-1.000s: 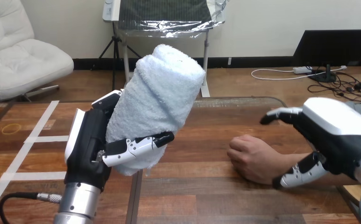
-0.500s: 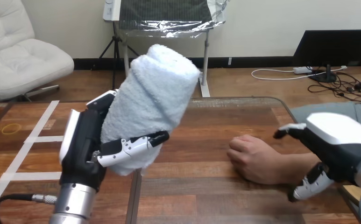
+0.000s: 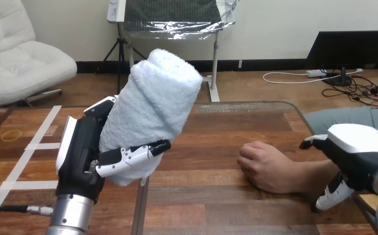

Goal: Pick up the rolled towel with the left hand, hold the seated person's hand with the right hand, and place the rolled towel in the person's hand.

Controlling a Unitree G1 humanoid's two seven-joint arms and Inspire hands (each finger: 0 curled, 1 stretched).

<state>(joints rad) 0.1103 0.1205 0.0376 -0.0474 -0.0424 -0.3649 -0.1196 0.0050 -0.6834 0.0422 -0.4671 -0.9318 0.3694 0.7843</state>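
Note:
My left hand (image 3: 79, 159) holds the rolled white towel (image 3: 150, 110) up above the table's left half, fingers curled round its lower part, the roll tilted up to the right. The person's hand (image 3: 267, 166) rests as a closed fist on the table right of centre, the forearm running off to the right. My right hand (image 3: 355, 152) hovers over that forearm near the right edge, fingers spread and relaxed, thumb hanging at the near side; it is not closed on the arm.
The wooden table (image 3: 216, 196) stretches between my hands, with a dark seam (image 3: 143, 205) running toward me near the left hand. Its far edge (image 3: 245, 104) lies beyond the fist.
My right hand has drawn back to the right along the person's forearm, away from the fist. The left hand with the towel has drifted slightly left. The fist has not moved.

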